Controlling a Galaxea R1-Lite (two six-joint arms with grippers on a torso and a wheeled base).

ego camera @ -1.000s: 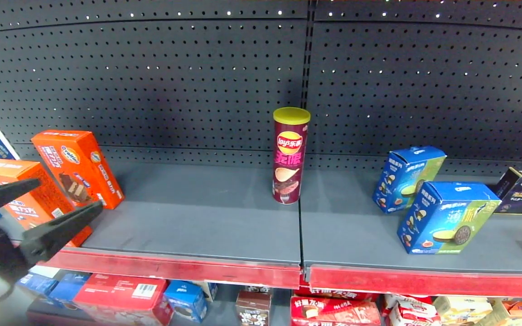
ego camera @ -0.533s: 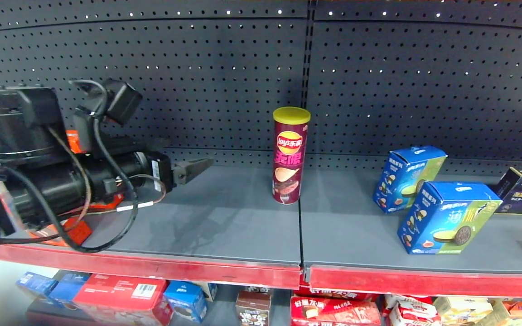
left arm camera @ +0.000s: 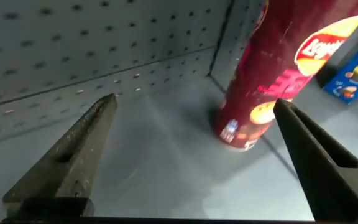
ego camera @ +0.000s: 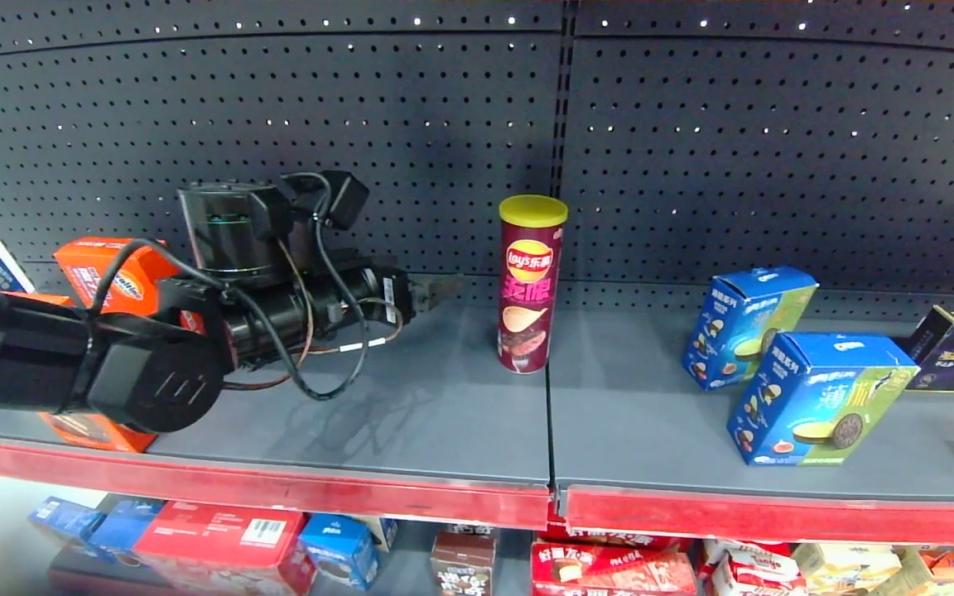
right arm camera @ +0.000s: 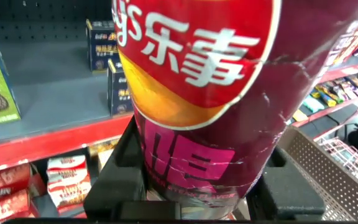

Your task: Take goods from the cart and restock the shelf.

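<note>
The left claw (left arm camera: 194, 106) is spread wide and empty, near the standing can (ego camera: 532, 285) on the shelf (ego camera: 411, 414). The right claw (right arm camera: 207, 186) pinches a second can (right arm camera: 210, 93), not on the shelf yet. One looks done; one is left.

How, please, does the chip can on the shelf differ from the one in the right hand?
The shelf can stands upright and free, the open left hand short of it; the held can is clamped in the right hand. The shelf can shows its yellow lid; the held can's top is out of sight. Both wear the same maroon wrap.
</note>
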